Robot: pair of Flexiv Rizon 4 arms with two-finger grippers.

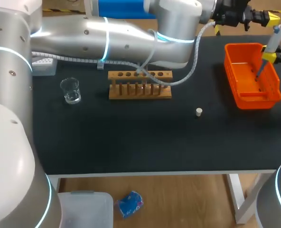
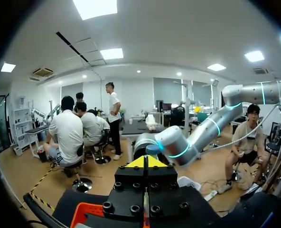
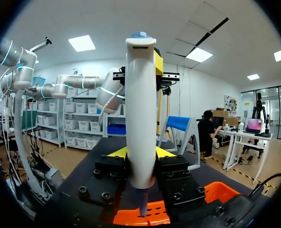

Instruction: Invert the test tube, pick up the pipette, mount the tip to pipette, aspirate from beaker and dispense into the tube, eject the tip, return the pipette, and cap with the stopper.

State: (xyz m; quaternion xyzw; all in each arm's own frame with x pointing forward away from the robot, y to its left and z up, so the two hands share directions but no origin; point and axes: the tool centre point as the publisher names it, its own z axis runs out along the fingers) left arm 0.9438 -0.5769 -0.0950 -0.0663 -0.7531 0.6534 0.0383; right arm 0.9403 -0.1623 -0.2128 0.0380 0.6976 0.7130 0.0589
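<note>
My right gripper (image 1: 272, 57) is shut on the white pipette (image 1: 275, 38) at the table's far right. It holds the pipette upright, with the thin lower end pointing down into the orange basket (image 1: 240, 97). In the right wrist view the pipette (image 3: 140, 114) stands between the yellow fingertips (image 3: 117, 152), over the basket (image 3: 178, 211). My left arm reaches across the back of the table, and its gripper (image 1: 273, 20) is shut and empty beyond the basket. The left wrist view shows its yellow tips (image 2: 145, 162) pressed together. A glass beaker (image 1: 70, 90) stands at the left and a small white stopper (image 1: 199, 112) right of centre.
A wooden test tube rack (image 1: 139, 85) stands mid-table, partly crossed by the left arm's grey cable (image 1: 192, 61). A white tip box (image 1: 43, 65) sits at the back left under the left arm.
</note>
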